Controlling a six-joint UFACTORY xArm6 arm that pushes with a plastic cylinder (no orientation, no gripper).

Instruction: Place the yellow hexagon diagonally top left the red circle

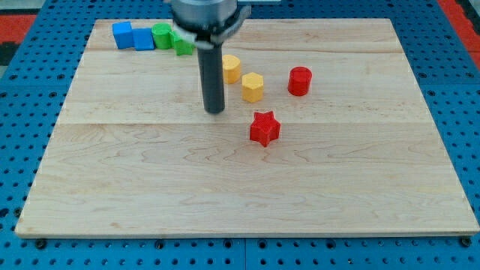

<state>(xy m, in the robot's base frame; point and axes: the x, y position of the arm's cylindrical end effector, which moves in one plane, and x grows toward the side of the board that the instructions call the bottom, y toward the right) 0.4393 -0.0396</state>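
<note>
Resting on pale wooden board (150,195), blue pegboard (465,112) around

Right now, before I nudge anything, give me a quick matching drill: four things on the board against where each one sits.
Things:
1. red star
2. red circle
3. yellow hexagon
4. my tip

Places:
A. farthest toward the view's right of the four
B. nearest the view's bottom
C. to the view's left of both yellow blocks
D. just left of the red circle

Pairs: 1-B, 2-A, 3-D, 4-C
</note>
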